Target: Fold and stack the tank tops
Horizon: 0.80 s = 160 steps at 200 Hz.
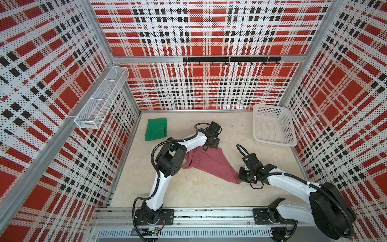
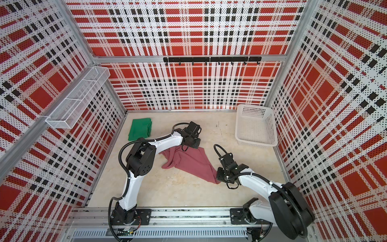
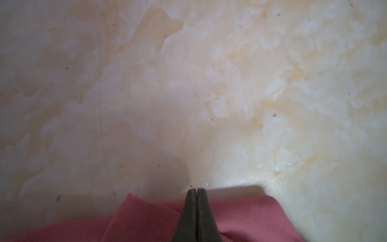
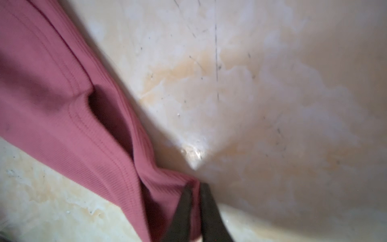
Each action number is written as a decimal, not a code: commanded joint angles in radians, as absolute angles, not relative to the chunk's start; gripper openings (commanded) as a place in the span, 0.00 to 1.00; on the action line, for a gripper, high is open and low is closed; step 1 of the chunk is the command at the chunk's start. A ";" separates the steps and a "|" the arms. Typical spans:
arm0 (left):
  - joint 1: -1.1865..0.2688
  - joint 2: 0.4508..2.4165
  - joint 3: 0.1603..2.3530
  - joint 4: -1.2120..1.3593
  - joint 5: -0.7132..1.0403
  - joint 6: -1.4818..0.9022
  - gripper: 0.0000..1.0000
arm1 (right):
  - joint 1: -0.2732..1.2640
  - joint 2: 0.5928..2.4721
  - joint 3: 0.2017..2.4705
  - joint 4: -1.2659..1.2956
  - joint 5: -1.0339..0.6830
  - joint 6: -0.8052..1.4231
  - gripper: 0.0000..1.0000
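Table (image 1: 188,192): carries both garments. White basket (image 1: 274,143), far right corner: nothing in it. Pink tank top (image 1: 209,165) lies mid-table, unfolded, one edge drawn straight between my arms, I judge to spread it for folding. Green tank top (image 1: 156,128), far left: already folded, awaiting the stack. Left gripper (image 3: 196,190) is closed at the far corner, apparently pinching cloth. Right gripper (image 4: 196,186) is clamped on the near corner, fabric showing between its fingers.

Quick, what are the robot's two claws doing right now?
Left gripper: shut on the dusty-pink ribbed cloth tank top.
Right gripper: shut on the same top.
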<state>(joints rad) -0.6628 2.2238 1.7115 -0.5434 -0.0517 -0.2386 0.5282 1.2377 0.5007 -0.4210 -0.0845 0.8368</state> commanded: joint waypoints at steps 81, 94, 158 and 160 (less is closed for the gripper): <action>-0.611 2.281 1.792 -0.611 -0.104 -0.168 0.45 | 0.503 1.335 0.669 -0.390 0.030 0.729 0.00; -0.622 2.287 1.766 -0.615 -0.118 -0.167 0.50 | 0.504 1.322 0.661 -0.400 0.037 0.728 0.00; -0.630 2.283 1.731 -0.620 -0.097 -0.163 0.09 | 0.497 1.315 0.672 -0.412 0.057 0.710 0.00; -0.630 2.283 1.735 -0.620 -0.102 -0.163 0.07 | 0.496 1.315 0.673 -0.412 0.058 0.710 0.00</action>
<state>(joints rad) -0.6243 2.2730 1.7367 -0.5800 -0.1158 -0.1703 0.5072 1.3338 0.6655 -0.4004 0.0265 0.7242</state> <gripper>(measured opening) 0.186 0.061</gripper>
